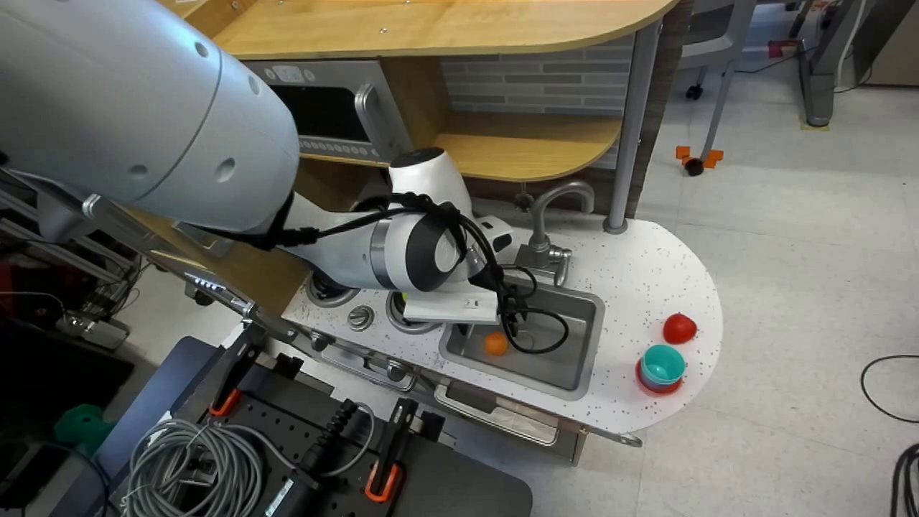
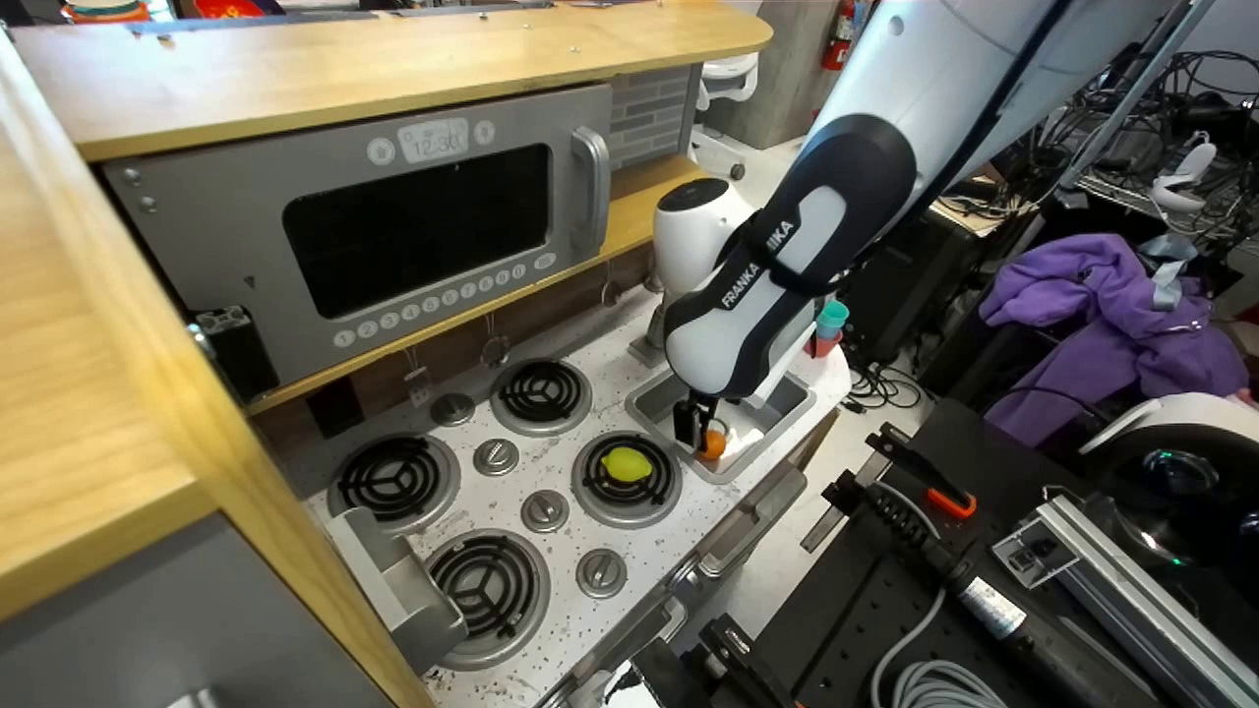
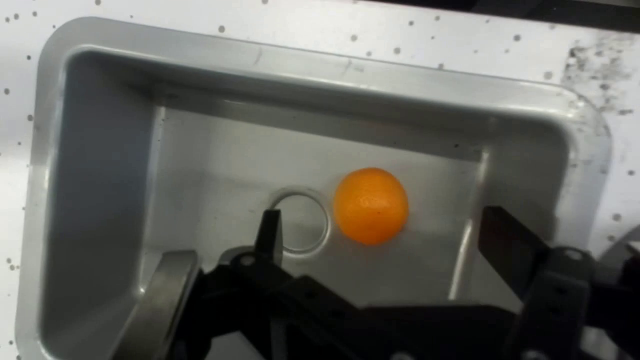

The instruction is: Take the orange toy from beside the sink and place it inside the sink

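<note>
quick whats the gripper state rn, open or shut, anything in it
Gripper: open, jaws well apart, holding nothing; the orange toy lies loose in the sink.

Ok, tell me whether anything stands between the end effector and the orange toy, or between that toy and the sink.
Nothing visible: in the wrist view, no object lies between the open end effector and the orange toy, which already rests inside the sink.
</note>
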Robot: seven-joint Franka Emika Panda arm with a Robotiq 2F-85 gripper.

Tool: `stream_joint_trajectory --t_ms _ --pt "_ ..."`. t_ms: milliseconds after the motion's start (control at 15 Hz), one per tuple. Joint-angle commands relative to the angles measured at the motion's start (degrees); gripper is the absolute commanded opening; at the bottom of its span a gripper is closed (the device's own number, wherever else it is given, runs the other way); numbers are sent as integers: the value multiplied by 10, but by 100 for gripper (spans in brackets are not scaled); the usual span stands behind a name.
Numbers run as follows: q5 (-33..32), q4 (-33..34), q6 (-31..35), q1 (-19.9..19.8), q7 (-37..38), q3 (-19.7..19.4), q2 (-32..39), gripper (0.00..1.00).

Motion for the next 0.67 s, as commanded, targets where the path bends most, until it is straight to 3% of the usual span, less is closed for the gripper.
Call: stream_joint_trajectory --t_ms 0,400,533,600 --pt "11 -134 39 -31 -28 22 -123 100" --pt "27 -300 82 -63 -14 7 -290 100" --pt "86 -332 -3 -99 -29 35 -356 100" --pt "88 -344 -71 -94 -27 28 -388 100"
